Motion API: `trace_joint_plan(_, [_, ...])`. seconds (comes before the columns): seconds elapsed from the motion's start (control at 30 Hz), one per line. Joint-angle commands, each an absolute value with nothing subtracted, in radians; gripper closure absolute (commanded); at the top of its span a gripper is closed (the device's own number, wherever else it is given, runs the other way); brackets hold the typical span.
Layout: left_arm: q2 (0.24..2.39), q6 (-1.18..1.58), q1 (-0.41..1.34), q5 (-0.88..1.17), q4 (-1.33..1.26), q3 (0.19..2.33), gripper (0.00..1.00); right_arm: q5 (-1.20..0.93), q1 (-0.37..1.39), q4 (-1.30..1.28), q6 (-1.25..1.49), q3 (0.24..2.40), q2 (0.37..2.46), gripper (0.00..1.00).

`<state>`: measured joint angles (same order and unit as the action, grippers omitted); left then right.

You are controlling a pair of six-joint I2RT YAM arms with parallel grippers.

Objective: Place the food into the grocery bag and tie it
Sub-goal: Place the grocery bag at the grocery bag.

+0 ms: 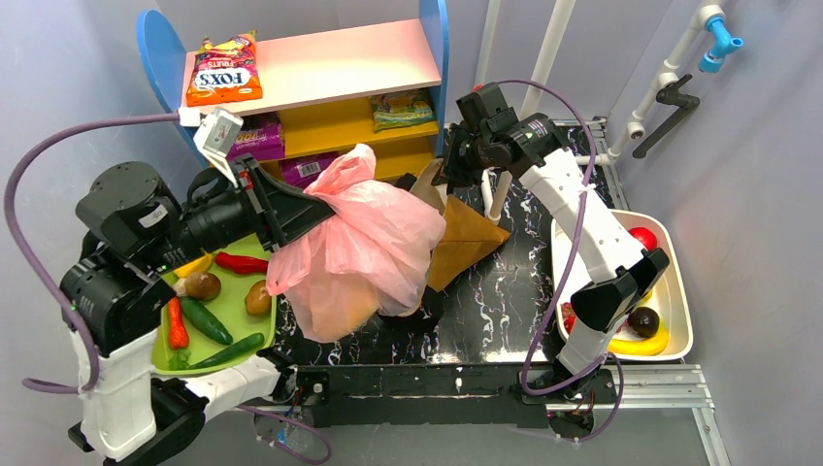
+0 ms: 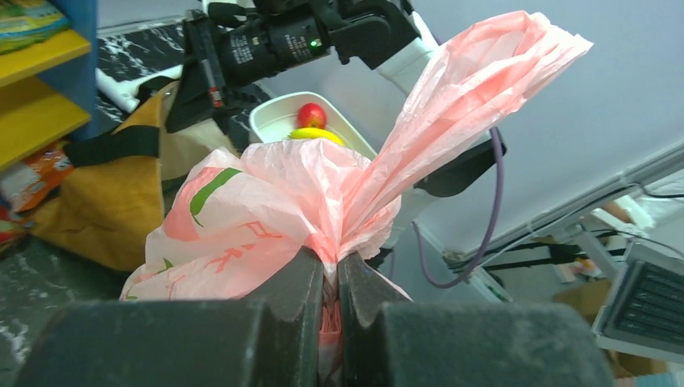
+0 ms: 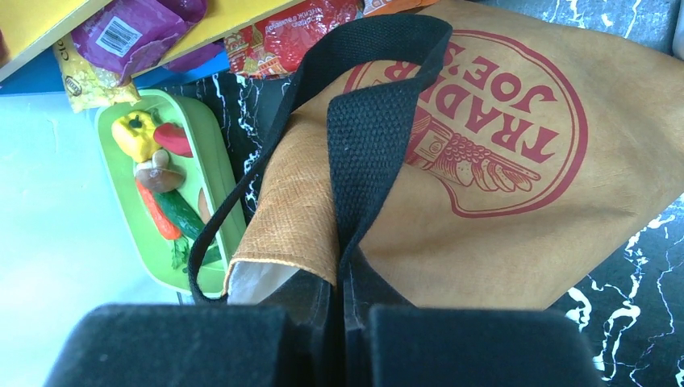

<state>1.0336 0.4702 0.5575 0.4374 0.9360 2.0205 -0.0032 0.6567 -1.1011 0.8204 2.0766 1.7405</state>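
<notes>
The pink grocery bag (image 1: pixel 361 243) hangs bulging from my left gripper above the table, and a yellowish-brown shape shows dimly through its lower side. My left gripper (image 1: pixel 309 209) is shut on the bag's gathered top; in the left wrist view the jaws (image 2: pixel 337 270) pinch the twisted pink plastic (image 2: pixel 266 205), and a loose end flares up to the right. My right gripper (image 1: pixel 444 175) is shut on the black strap (image 3: pixel 371 145) of the brown Trader Joe's bag (image 3: pixel 516 201), which lies behind the pink bag (image 1: pixel 468 238). The food inside the pink bag is mostly hidden.
A green tray (image 1: pixel 233 289) at the left holds peppers, cucumbers, a mushroom and a carrot. A white tub (image 1: pixel 684 311) at the right holds a red apple (image 1: pixel 642 236) and a banana (image 1: pixel 641 345). A shelf (image 1: pixel 330 63) at the back holds snack packets.
</notes>
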Motion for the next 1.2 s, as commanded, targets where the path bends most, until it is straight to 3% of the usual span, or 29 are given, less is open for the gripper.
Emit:
trace_joint_plan(0.0, [1.04,0.583,0.551,0.513,0.71,1.966,1.0,-0.012,0.666,-1.03,0.834,2.086,1.723,0.99])
trace_joint_plan(0.27, [1.039,0.679,0.551,0.44,0.536,1.799,1.0,-0.009,0.666,-1.028,0.826,2.053,1.682,0.99])
trace_joint_plan(0.83, [1.075,0.557,0.551,0.186,0.589,1.798,1.0,-0.027,0.664,-1.019,0.735,1.972,1.605,0.99])
trace_joint_plan(1.17, [1.039,0.502,0.55,0.118,0.626,1.739,1.0,-0.074,0.664,-1.099,0.68,2.037,1.641,0.99])
